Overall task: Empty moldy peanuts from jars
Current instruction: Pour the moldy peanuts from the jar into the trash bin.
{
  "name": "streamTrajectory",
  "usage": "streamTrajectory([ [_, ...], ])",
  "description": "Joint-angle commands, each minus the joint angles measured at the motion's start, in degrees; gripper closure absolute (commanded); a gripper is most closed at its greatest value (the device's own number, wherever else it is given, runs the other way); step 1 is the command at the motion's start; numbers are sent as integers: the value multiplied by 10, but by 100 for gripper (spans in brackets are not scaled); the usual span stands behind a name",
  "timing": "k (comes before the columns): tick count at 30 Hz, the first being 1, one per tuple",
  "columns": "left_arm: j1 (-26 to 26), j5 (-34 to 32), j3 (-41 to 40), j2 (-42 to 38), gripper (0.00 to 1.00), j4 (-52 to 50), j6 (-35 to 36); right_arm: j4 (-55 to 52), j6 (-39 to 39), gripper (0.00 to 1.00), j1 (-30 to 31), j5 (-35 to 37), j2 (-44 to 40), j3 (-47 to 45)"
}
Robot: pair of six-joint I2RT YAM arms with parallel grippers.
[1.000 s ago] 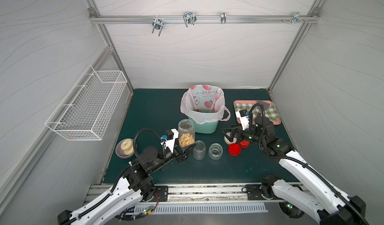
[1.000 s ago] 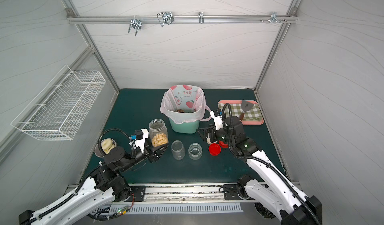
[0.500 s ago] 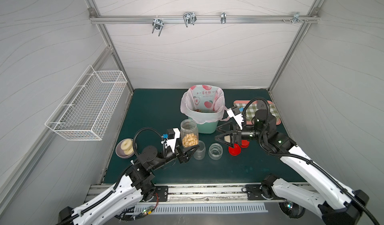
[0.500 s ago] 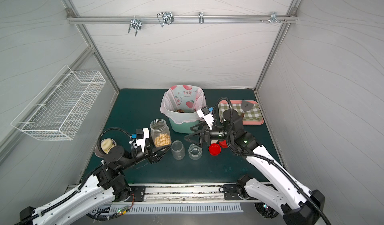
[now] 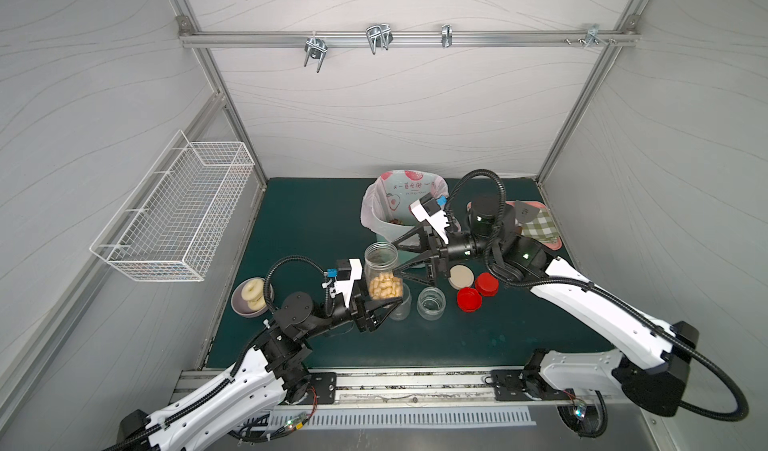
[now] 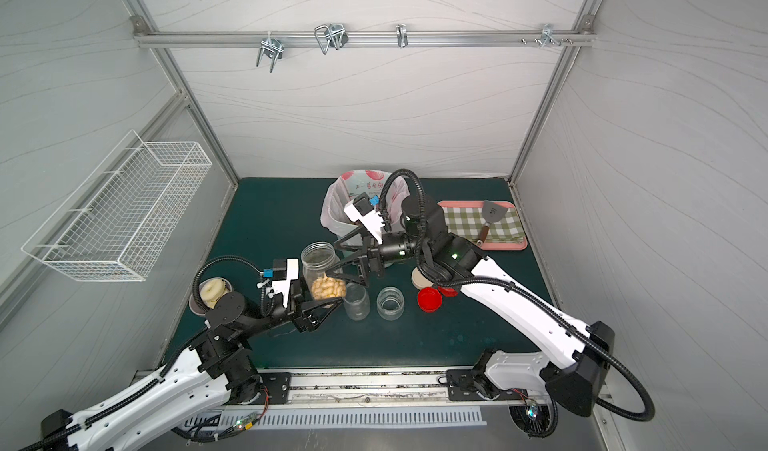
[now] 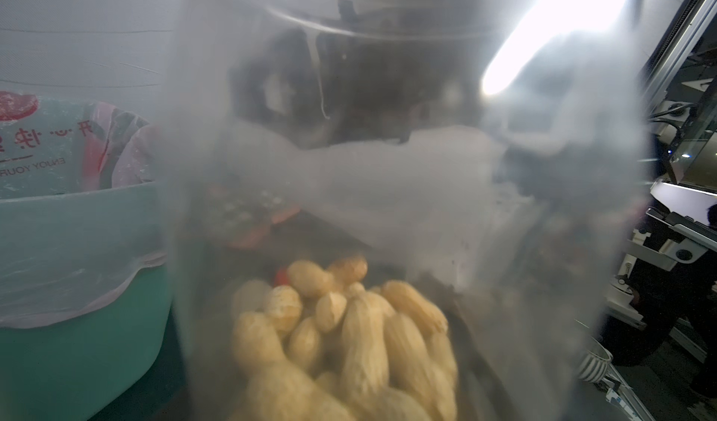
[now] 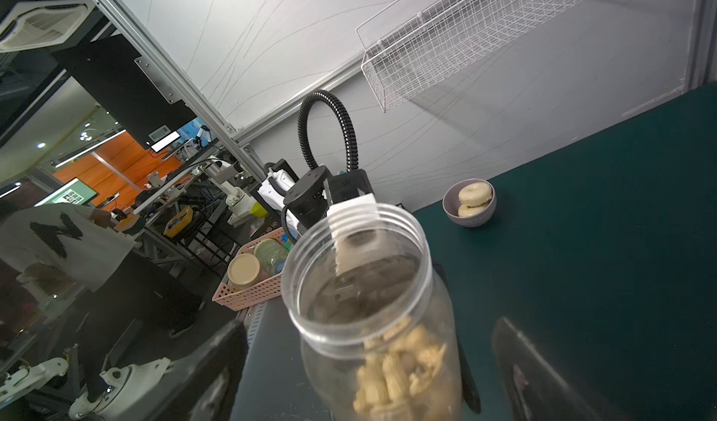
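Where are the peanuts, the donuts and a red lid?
peanuts (image 5: pixel 386 286), in a top view, pile's middle
donuts (image 8: pixel 485 196), right wrist view, upper donut's ring
red lid (image 5: pixel 469 299), in a top view, its middle

Right hand has swung off the lids toward the robot's left. A second ago it hung over the beige lid, which now lies uncovered on the tabletop. Its wide-spread fingers now straddle the upper part of the peanut jar; contact unclear. Left hand, gripping that jar, has drifted slightly toward the empty jar; its finger now overlaps that jar in both top views.
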Motion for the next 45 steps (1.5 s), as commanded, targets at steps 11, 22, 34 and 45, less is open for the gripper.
streamTrajectory([
  [11,0,18,19,2,75,67,-13,65,-14,1,64,14,21,-5],
  [22,1,13,17,2,75,68,-12,101,5,8,84,46,31,-14],
  [34,0,9,17,-2,75,62,-10,118,19,11,99,59,54,-8],
  [45,1,8,16,-7,75,58,-9,129,21,13,108,78,60,-16],
])
